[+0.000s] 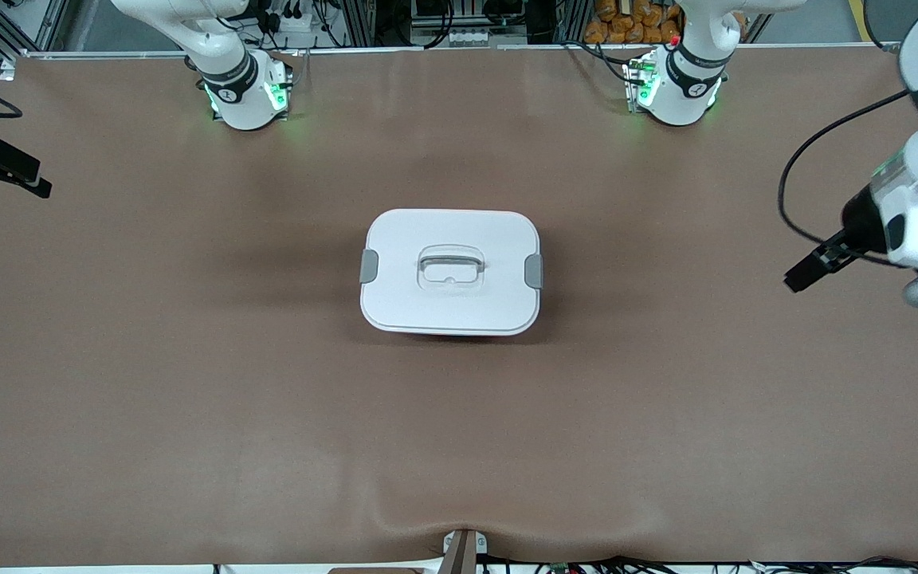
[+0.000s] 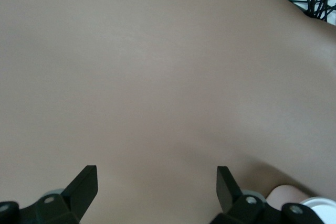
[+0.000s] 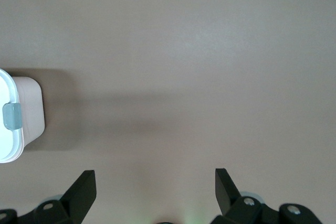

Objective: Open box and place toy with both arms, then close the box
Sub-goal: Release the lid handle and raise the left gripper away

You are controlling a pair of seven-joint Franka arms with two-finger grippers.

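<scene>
Judging by its thin stiff plastic, the box (image 1: 451, 271) looks light and slippery, best taken at the grey side clips (image 1: 369, 266), well apart from both wide-spread end effectors, left end effector (image 2: 157, 182) and right end effector (image 3: 155, 182)

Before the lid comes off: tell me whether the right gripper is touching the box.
Apart. The right wrist view shows the open right gripper over bare table, with brown surface between it and the box.

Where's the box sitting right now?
The box stands lid-on at the middle of the table in the front view, about midway between the two arms' ends; its clip edge also shows in the right wrist view.
</scene>
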